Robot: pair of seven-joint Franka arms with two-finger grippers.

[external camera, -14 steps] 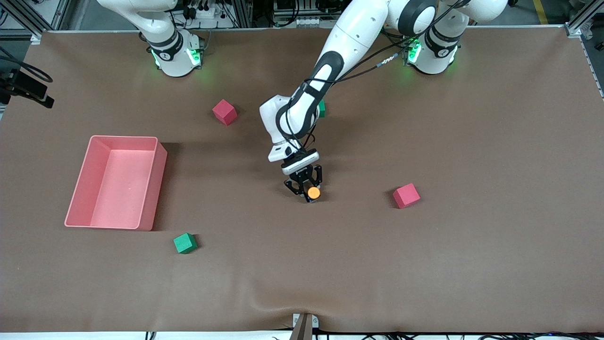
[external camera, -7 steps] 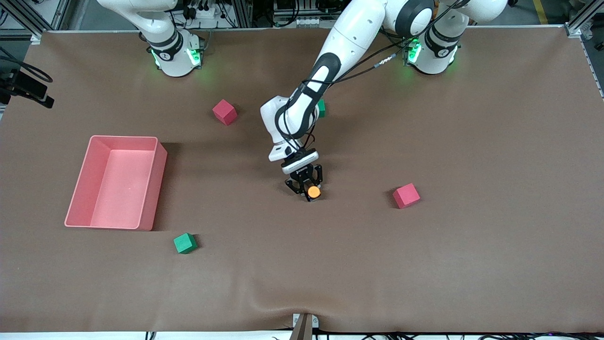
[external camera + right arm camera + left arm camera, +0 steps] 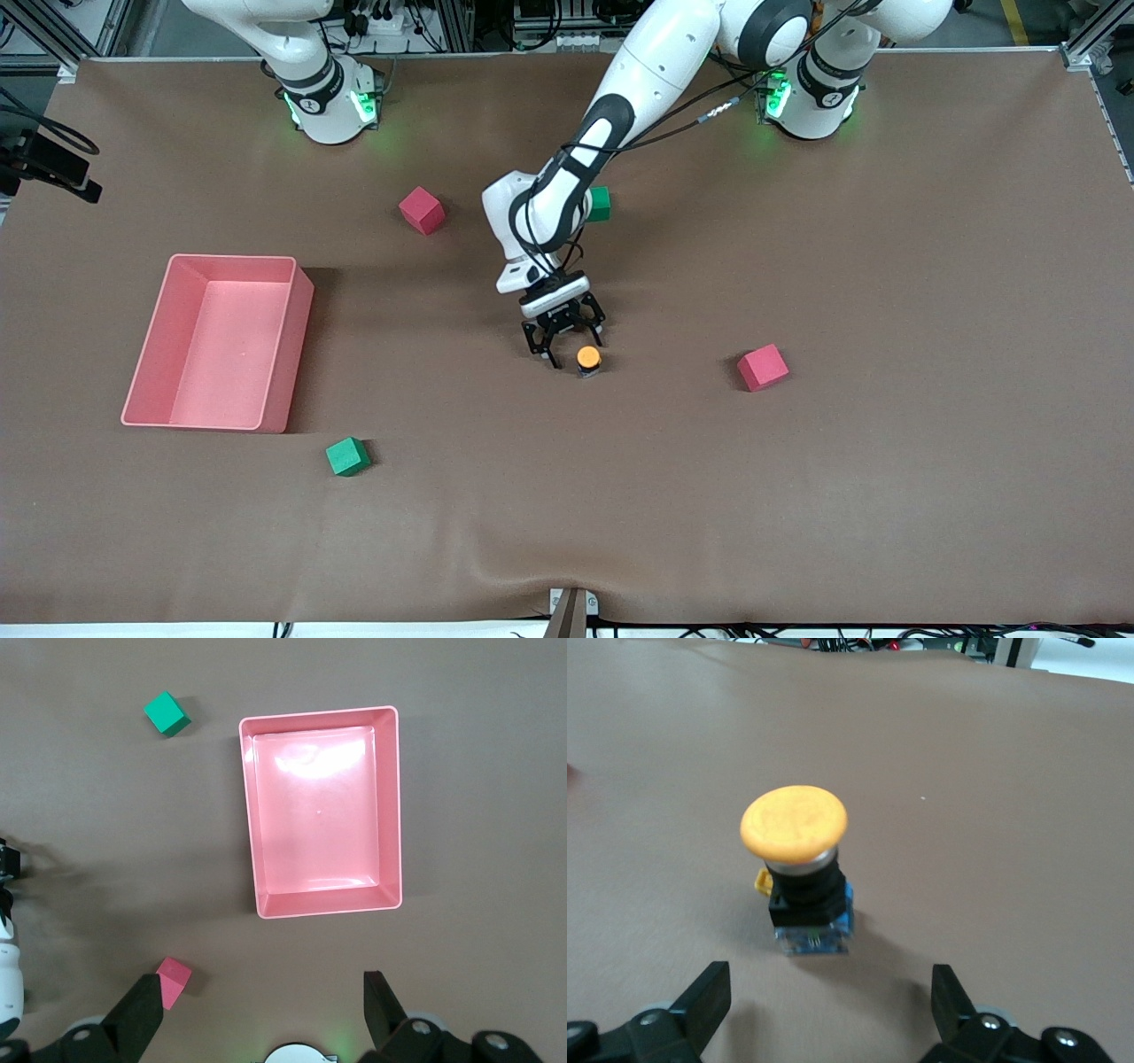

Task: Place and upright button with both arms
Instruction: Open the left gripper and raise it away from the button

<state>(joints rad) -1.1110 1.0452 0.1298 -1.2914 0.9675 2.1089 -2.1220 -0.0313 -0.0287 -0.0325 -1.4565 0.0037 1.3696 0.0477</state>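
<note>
Upright now, the button [image 3: 588,359] stands mid-desk, cap up; left pincer [image 3: 563,340] hangs just beside it, jaws spread and empty, apparently releasing; right pincer [image 3: 266,1028], open, waits above the pink tray [image 3: 390,806].

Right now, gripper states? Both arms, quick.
Left gripper: open, holding nothing, just beside the upright button on the table.
Right gripper: open, empty, waiting high above the pink tray.
</note>
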